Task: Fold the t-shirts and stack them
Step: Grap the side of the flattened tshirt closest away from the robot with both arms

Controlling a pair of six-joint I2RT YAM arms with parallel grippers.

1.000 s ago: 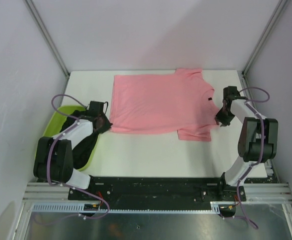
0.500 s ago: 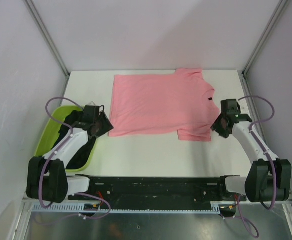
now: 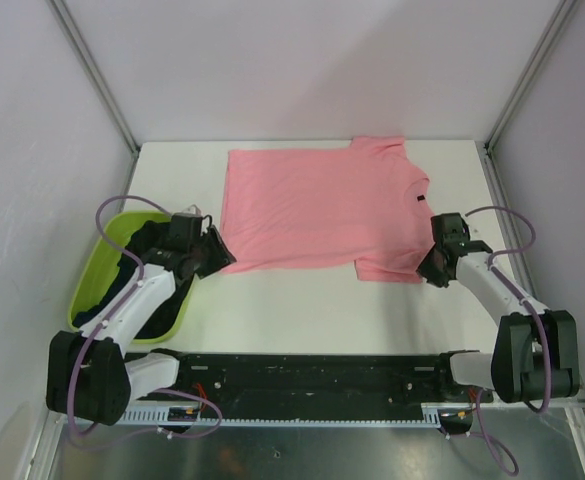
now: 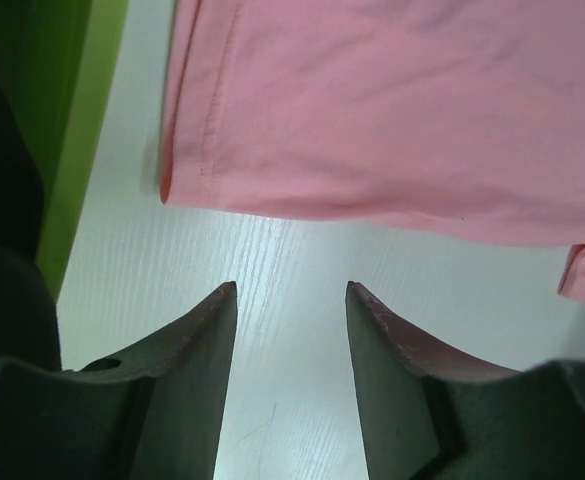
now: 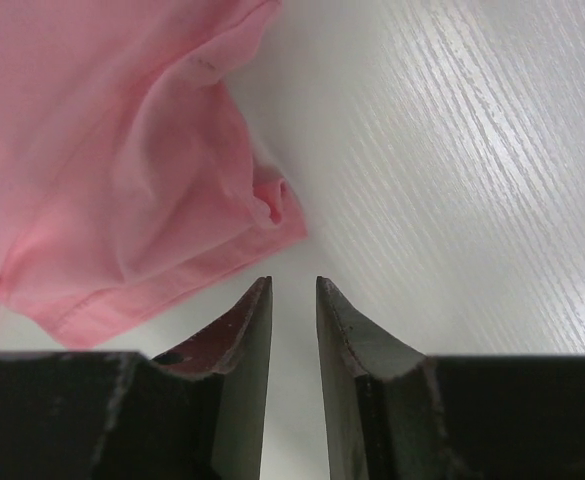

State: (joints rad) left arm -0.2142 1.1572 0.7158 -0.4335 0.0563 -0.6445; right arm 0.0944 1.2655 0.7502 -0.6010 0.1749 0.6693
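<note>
Jaws on the left stand apart with nothing between them, low over bare surface (image 3: 292, 310). They sit just short of the lower-left hem corner of the pink t-shirt (image 4: 392, 110). Right jaws show only a narrow slit, also empty. Their tips are just short of the sleeve corner (image 5: 272, 205) and I see no contact.

I see the pink t-shirt (image 3: 317, 210) lying flat across the upper middle of the overhead view, collar label (image 3: 419, 201) at its right. Its top edge runs close to the far edge of the surface. A wide bare strip lies between the lower hem and the arm bases, and a narrower strip lies right of the sleeve.

The green tub (image 3: 97, 265) sits at centre left with dark t-shirts (image 3: 148, 238) inside, close beside the left jaws.

The left arm (image 3: 142, 295) reaches up-right from the lower left, crossing over the tub. The right arm (image 3: 492, 280) is folded at the lower right, its forearm running up-left to the sleeve.
</note>
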